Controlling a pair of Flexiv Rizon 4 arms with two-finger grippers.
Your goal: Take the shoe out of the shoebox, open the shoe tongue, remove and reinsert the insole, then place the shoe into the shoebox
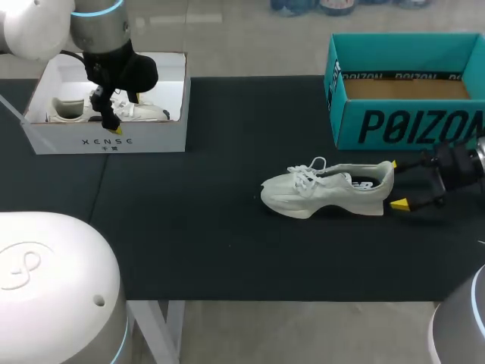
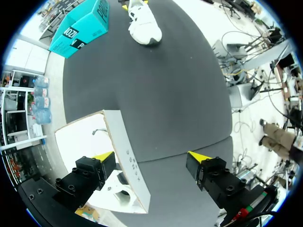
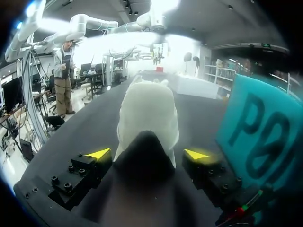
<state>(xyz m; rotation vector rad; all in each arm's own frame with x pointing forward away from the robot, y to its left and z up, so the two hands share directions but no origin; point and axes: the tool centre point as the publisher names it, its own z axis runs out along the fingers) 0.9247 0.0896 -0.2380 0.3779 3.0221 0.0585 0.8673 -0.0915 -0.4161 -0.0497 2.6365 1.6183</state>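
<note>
- Black table [image 1: 227, 250] carries everything.
- Teal shoebox [image 1: 409, 125]: back right, open-topped and empty, bare cardboard floor showing.
- White box [image 1: 106, 140]: back left, with a second pale shoe [image 1: 144, 112] inside.
- Shoe [image 1: 326, 189]: out on the table on its sole, just in front of the teal shoebox. Toe points to the middle, heel to the right arm. Laces lie across the top and the tongue looks unopened. The insole is visible inside.
- Right jaws: spread, one yellow tip either side of the heel, low at table level. No clear contact.
- Left jaws: spread, straddling the white box's front wall, gripping nothing.

Progress, as judged: the shoe is out of the shoebox. Opening the tongue, taking the insole out and back in, and reboxing all look still to do.
</note>
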